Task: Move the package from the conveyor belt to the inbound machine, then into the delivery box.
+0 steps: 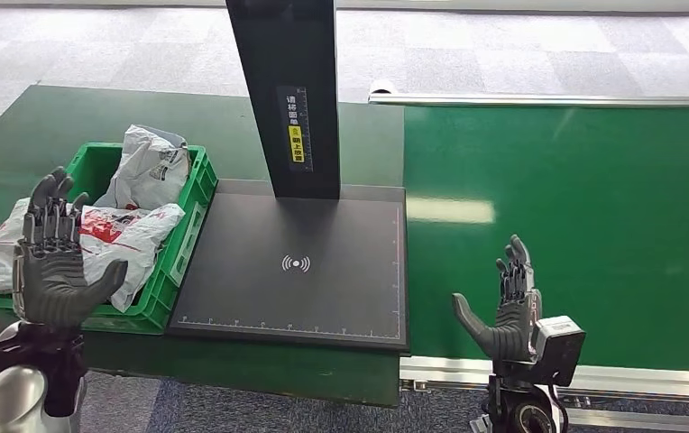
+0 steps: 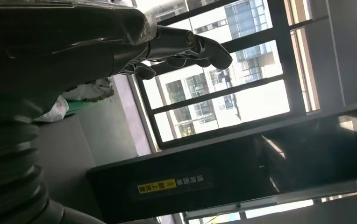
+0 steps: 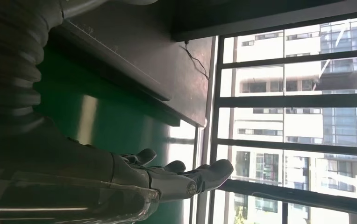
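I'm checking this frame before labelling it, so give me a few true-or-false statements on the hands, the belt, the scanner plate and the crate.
1. Both hands hold nothing. True: the left hand and right hand have their fingers apart.
2. A package lies on the conveyor belt. False: the visible belt carries none.
3. The green crate holds white packages. True.
4. A package rests on the black scanner plate. False: the plate is bare.
5. The crate stands to the right of the plate. False: it stands on the robot's left side of it.
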`<state>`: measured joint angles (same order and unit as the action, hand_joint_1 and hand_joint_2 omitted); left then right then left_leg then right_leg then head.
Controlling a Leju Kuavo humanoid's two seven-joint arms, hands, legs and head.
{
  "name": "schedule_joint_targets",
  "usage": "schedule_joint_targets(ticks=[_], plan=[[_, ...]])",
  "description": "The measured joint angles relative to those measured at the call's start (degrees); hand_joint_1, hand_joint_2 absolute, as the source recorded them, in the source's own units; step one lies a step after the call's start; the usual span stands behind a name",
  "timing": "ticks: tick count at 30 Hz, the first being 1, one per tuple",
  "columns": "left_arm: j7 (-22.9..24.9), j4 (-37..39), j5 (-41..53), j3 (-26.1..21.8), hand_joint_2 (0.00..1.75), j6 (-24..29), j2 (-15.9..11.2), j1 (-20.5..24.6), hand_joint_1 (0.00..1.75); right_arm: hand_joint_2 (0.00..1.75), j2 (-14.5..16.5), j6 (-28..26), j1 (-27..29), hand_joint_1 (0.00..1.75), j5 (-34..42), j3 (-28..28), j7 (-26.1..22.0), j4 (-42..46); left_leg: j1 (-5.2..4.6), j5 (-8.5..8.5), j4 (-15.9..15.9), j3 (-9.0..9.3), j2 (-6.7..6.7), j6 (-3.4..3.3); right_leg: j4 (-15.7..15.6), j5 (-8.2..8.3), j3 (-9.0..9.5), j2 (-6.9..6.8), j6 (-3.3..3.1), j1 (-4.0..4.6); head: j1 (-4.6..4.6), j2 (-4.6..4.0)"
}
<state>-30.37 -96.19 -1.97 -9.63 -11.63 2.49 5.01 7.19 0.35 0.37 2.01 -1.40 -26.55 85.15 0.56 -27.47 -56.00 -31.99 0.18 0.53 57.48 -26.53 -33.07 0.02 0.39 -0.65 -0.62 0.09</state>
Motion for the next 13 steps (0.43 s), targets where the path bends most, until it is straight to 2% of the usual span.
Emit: schedule_joint_targets(ticks=[3,5,8,13], plan=[[2.86,1.44,-4.36,2.7,1.75,-0.13,1.64,-0.5,0.0,1.75,0.19,0.3,-0.73,0.0,0.05,-0.68,1.04,-0.99,0.0,0.0,0.0,0.02,-0.02,0.0,0.0,0.0,0.01,0.0,0.0,-0.01,-0.02,0.0],[4.2,5.29,-6.34,5.23,1.75,2.46,4.01,-1.09,0.0,1.75,0.67,0.43,-1.71,0.0,0.05,-1.92,1.7,-3.22,0.0,0.0,0.0,0.02,-0.02,0.0,0.0,0.0,0.02,0.0,0.0,-0.01,-0.02,0.0],[2.04,13.64,-5.67,9.53,1.75,9.5,8.02,-2.7,0.0,1.75,1.74,0.39,-2.76,0.0,0.1,-4.27,1.87,-7.56,0.0,-0.01,0.0,0.0,-0.02,0.0,0.0,0.0,0.0,0.0,0.0,0.0,-0.01,0.0],[-0.91,19.5,-3.91,12.91,1.75,15.84,10.24,-4.9,0.0,1.75,2.54,0.23,-3.22,0.0,0.71,-6.3,1.31,-11.92,0.0,-0.03,0.0,-0.06,-0.03,0.01,0.0,-0.01,-0.06,0.0,0.01,0.0,-0.02,0.0]])
